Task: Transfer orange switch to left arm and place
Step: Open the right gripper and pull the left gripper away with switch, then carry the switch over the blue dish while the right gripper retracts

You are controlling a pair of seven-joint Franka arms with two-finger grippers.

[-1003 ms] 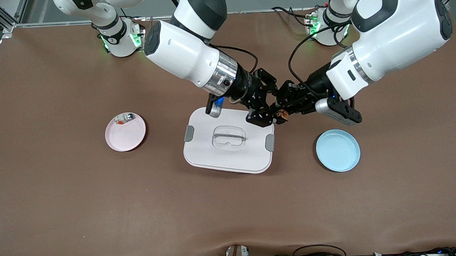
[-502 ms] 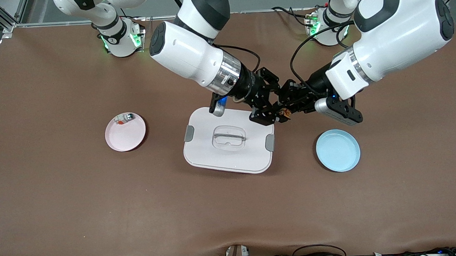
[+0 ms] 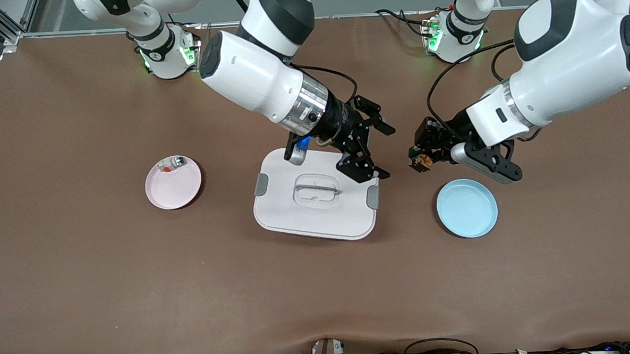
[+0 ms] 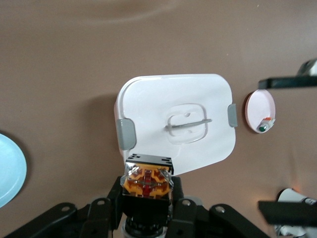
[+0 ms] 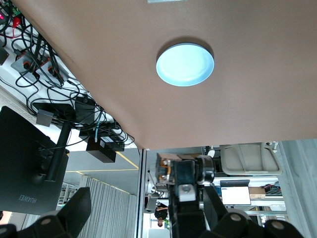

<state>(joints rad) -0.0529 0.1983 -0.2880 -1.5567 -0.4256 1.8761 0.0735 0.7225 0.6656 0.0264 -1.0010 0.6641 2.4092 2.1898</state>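
Now that your right gripper [image 3: 375,152] has spread its fingers over the box [image 3: 316,211], the orange switch [image 3: 422,162] sits clamped in your left gripper [image 3: 419,159], handover done, near the blue plate [image 3: 467,208].

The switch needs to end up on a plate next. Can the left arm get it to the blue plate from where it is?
Probably yes. The left gripper holds the orange switch over bare table beside the blue plate, away from the box. The right gripper hangs open over the box's edge.

A robotics lab: two white arms [image 3: 268,83] bolted to a brown-covered bench [image 3: 85,272], aluminium framing [image 3: 0,23], loose cables [image 5: 47,64], a monitor [image 5: 25,158].
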